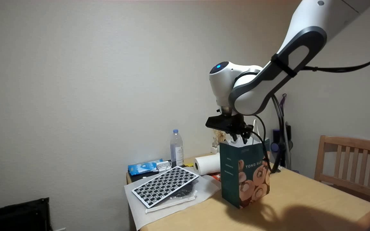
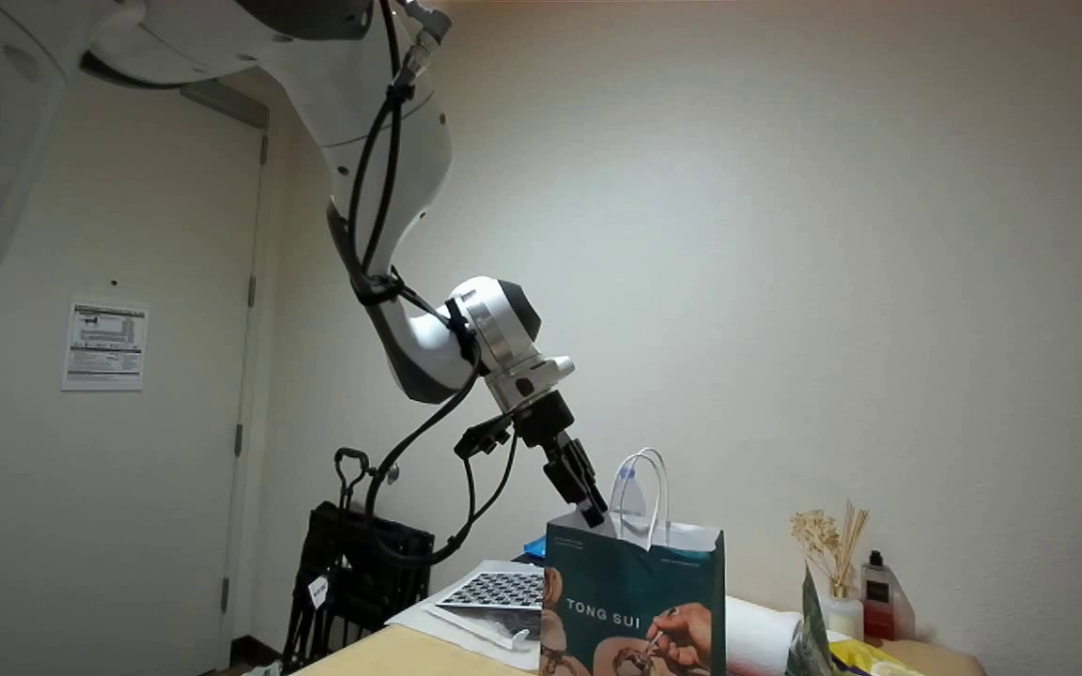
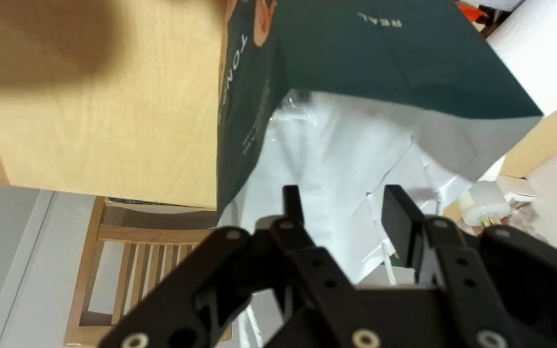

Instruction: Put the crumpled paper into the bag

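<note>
The teal-green bag (image 1: 230,173) stands upright on the table with its top open, its white inside showing. It also shows in an exterior view (image 2: 635,573) and in the wrist view (image 3: 394,58). My gripper (image 1: 240,140) points down at the bag's mouth, its fingertips at about rim height; in an exterior view the fingertips (image 2: 595,518) are at the rim beside the white handles. In the wrist view the fingers (image 3: 342,193) are apart with nothing between them. A small shiny crumpled piece (image 3: 299,107) shows inside the bag's corner; I cannot tell whether it is the crumpled paper. No other crumpled paper shows.
The bag's white string handles (image 2: 661,493) rise close to the gripper. A white paper roll (image 1: 207,164) lies beside the bag. A chequered tray (image 1: 165,186) rests on white sheets. A clear bottle (image 1: 176,149) and a vase with dried flowers (image 2: 843,610) stand near the wall.
</note>
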You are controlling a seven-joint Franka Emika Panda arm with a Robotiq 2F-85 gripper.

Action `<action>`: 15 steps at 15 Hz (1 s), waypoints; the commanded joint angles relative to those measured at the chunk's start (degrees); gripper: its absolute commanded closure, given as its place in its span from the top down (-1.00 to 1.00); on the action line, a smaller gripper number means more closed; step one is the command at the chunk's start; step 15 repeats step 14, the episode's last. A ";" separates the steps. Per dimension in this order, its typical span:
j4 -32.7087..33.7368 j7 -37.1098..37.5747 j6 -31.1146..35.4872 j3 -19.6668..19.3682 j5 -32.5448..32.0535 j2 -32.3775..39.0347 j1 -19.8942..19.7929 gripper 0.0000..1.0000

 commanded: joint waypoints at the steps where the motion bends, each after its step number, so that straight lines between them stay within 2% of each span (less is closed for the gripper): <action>1: 0.63 -1.36 -1.24 -0.63 0.28 -1.50 1.07 0.55; 4: -0.64 -0.53 -1.85 -0.11 0.07 -4.65 2.02 0.95; 10: -5.35 0.77 -1.69 2.71 -2.55 -12.71 4.61 1.00; 11: -1.64 -0.08 -0.68 2.31 -0.79 -8.40 3.68 1.00; 15: -3.54 -0.07 -1.43 3.42 -1.37 -11.25 4.11 1.00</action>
